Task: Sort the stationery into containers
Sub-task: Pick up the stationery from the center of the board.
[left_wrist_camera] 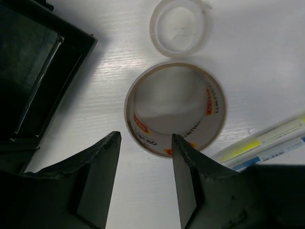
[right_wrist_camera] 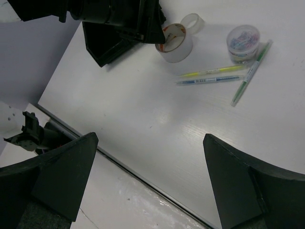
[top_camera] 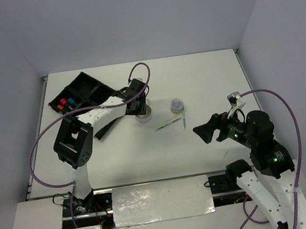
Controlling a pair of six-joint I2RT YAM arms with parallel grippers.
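The greyish tape roll (left_wrist_camera: pixel 175 109) stands on the table, with a smaller clear roll (left_wrist_camera: pixel 178 26) just beyond it. My left gripper (left_wrist_camera: pixel 145 138) hovers over the big roll's near wall, one finger outside the ring and one over its hole, with a gap still between them, so it is open. Thin pens (right_wrist_camera: pixel 212 71) lie to the right of the rolls. The black tray (top_camera: pixel 84 81) sits at the far left, with small coloured blocks (top_camera: pixel 65 101) in one compartment. My right gripper (top_camera: pixel 199 131) hangs wide open and empty, apart from the pens.
A small clear round tub (right_wrist_camera: pixel 243 43) of coloured clips stands by the pens, with a green pen (right_wrist_camera: pixel 251 72) beside it. The tray's corner (left_wrist_camera: pixel 71 43) is close to the left of the big roll. The table's near edge (right_wrist_camera: pixel 143 167) runs under my right gripper.
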